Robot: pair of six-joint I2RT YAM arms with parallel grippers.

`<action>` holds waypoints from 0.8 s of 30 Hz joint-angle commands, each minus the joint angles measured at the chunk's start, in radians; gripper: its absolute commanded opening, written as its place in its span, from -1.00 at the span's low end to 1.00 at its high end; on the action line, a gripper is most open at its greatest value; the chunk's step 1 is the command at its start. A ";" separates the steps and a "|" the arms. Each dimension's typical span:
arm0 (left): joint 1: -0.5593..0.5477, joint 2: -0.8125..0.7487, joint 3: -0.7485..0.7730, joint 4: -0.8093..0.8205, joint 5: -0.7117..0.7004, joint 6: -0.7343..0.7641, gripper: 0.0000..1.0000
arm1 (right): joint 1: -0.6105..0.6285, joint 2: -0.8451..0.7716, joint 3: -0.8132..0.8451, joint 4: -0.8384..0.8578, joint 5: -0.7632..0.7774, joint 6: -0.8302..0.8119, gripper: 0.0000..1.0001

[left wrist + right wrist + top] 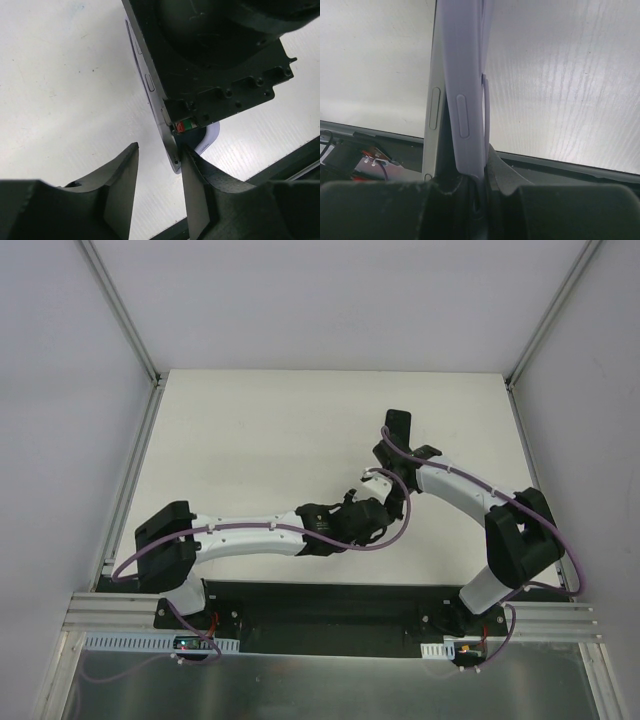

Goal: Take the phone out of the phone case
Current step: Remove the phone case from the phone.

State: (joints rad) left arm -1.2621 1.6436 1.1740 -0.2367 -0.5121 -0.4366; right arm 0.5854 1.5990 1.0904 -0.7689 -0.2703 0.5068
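Note:
In the right wrist view, the lavender phone case point(465, 75) stands on edge with my right gripper point(480, 175) shut on its lower end. The silver-grey phone point(434, 100) is peeled away from the case on the left, with a dark gap between them. In the left wrist view, the phone's side edge point(150, 85) runs down to a corner that touches my right finger point(197, 195). A case corner point(210, 137) shows behind it. My left gripper point(160, 150) is open, with the phone's corner between its fingers. From above, both grippers point(372, 515) meet mid-table and hide the phone.
The white table point(260, 440) spreads around the arms inside light side walls with aluminium rails point(125, 490). A dark base strip point(330, 605) runs along the near edge. The right arm's black body point(225, 45) fills the top of the left wrist view.

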 commanded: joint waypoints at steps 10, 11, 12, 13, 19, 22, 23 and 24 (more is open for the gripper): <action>0.087 0.055 0.021 -0.035 0.109 -0.053 -1.00 | 0.034 -0.131 -0.059 0.065 -0.070 -0.082 -0.97; 0.101 0.050 0.013 -0.035 0.107 -0.060 -1.00 | 0.033 -0.139 -0.069 0.065 -0.061 -0.089 -0.97; 0.108 0.033 -0.006 -0.035 0.104 -0.073 -1.00 | 0.031 -0.152 -0.078 0.069 -0.055 -0.111 -0.97; 0.115 0.022 -0.017 -0.035 0.098 -0.077 -1.00 | 0.028 -0.162 -0.107 0.075 -0.052 -0.122 -0.97; 0.182 -0.067 -0.105 -0.035 0.084 -0.099 -1.00 | 0.004 -0.229 -0.216 0.132 -0.043 -0.238 -0.97; 0.213 -0.099 -0.135 -0.033 0.078 -0.100 -1.00 | 0.002 -0.264 -0.254 0.140 -0.020 -0.275 -0.97; 0.220 -0.105 -0.142 -0.035 0.078 -0.100 -1.00 | 0.002 -0.275 -0.262 0.143 -0.014 -0.283 -0.97; 0.231 -0.113 -0.149 -0.035 0.078 -0.100 -1.00 | 0.002 -0.287 -0.274 0.148 -0.010 -0.289 -0.97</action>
State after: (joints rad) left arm -1.1580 1.5925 1.0801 -0.1581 -0.2783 -0.5224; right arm 0.5888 1.4117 0.8658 -0.5034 -0.2359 0.3809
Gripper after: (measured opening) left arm 0.049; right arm 0.137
